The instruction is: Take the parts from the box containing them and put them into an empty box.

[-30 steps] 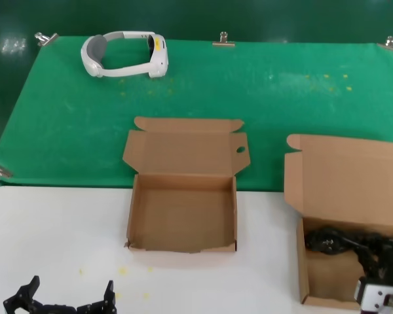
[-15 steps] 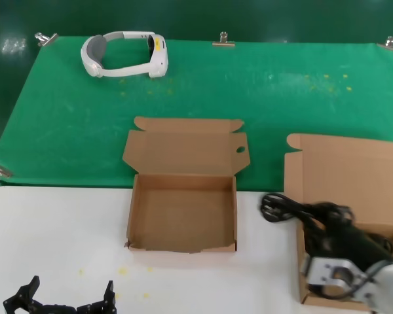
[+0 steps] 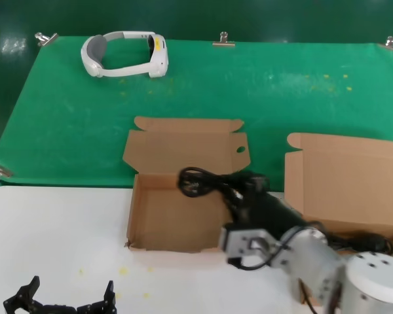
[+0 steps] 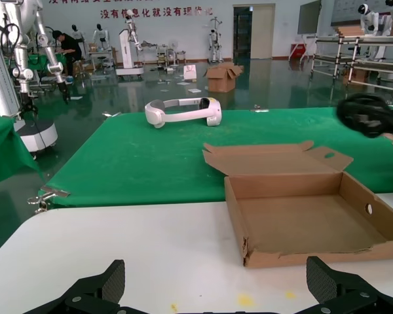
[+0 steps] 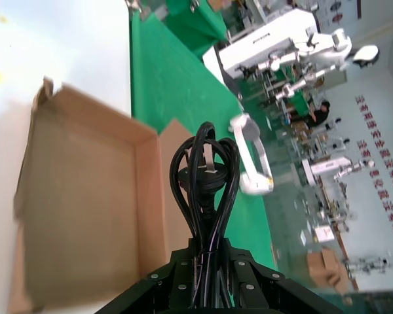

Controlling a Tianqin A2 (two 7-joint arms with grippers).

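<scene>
Above the bench, near its middle, we carry a black cable bundle (image 3: 213, 184) pinched in our right hand (image 3: 243, 204), its long axis reaching over the empty box (image 3: 181, 242)'s right wall, while our spread left hand (image 3: 65, 297) idles at the front-left corner.

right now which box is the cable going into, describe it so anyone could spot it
Start at the green mat covering the far half of the table. Two open brown boxes straddle its near edge; take the middle one, the empty box, under the cable bundle held by the right tool. Its lid flap has a small round hole; the plain-lidded box has none.
</scene>
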